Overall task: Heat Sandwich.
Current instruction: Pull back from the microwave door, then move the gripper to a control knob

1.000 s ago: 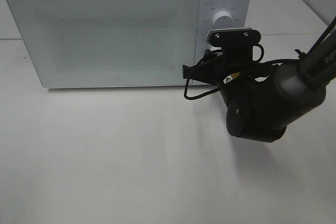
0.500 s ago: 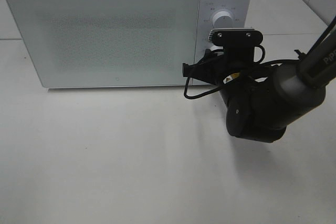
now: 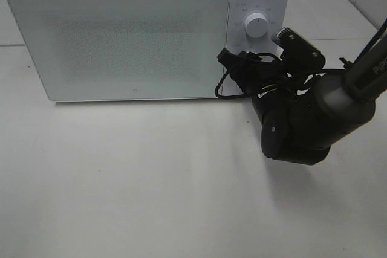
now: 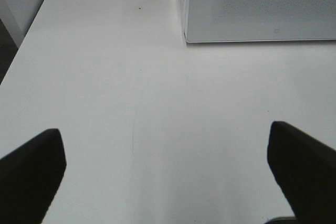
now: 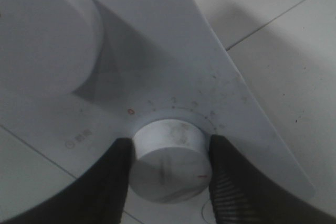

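The sandwich shows in no view, likely inside the shut microwave (image 3: pixel 121 34), soft and light I judge, while the right gripper (image 5: pixel 170 174) has its jaws clasping the stiff, smooth lower dial (image 5: pixel 169 150) by its 2 sides and the left gripper (image 4: pixel 167 177) holds its jaws wide over the bench (image 4: pixel 157 108).

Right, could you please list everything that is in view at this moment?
microwave: one, white, at the back of the table, door shut.
upper knob: one, white, on the microwave's control panel, right of the door.
lower knob: one, white, below the upper knob on the same panel.
table: one, white, under everything.
right arm: one, black, reaching to the control panel.
right end effector: one, black, shut on the lower knob.
left end effector: one, black, open over the table, holding nothing.
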